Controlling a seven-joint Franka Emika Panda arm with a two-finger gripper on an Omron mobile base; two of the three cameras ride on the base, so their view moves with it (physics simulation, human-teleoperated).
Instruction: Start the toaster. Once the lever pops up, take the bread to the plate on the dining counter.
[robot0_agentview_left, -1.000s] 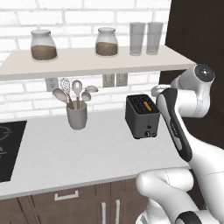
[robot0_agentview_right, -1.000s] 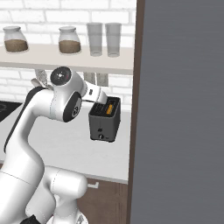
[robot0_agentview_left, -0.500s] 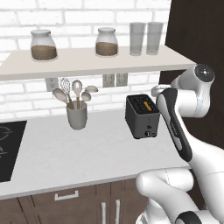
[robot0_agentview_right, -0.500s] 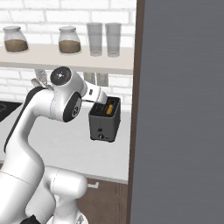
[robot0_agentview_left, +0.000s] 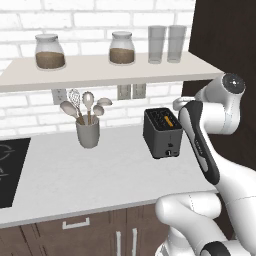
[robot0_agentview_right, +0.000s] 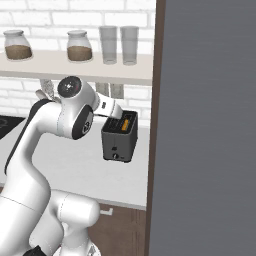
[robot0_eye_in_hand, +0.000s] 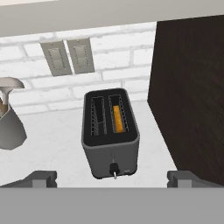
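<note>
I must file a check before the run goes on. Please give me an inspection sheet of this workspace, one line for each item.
Surface: pale kitchen counter, black cooktop at its left end.
Job's things: toaster stands upright on the counter; orange bread sits low in its right slot, left slot empty.
Clutter: grey utensil cup holding spoons and a whisk.
Grippers: gripper hangs above the toaster front, jaws wide open, holding nothing.
Cables: nothing seen.
Surroundings: shelf with two jars and two glasses, wall outlets, dark tall cabinet right of the toaster.

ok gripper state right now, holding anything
gripper: open, holding nothing, fingertips spread wide apart above the toaster.
</note>
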